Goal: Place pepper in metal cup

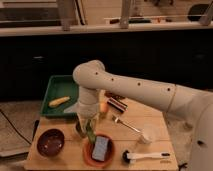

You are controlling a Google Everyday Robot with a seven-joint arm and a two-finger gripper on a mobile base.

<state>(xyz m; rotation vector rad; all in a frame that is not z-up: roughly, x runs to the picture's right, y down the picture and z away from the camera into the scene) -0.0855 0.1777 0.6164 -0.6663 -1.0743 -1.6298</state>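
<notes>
One arm low over the bench (150, 116), claw (85, 122) closed on the green pepper (90, 131), pepper upright just beside the metal cup (79, 129), orange bowl (88, 153) in front, maroon bowl (50, 142) left

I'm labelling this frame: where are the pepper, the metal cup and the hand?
pepper (90, 133), camera view, middle of its green body.
metal cup (80, 130), camera view, its dark left wall.
hand (86, 122), camera view, between its fingertips, just above the metal cup and pepper.
</notes>
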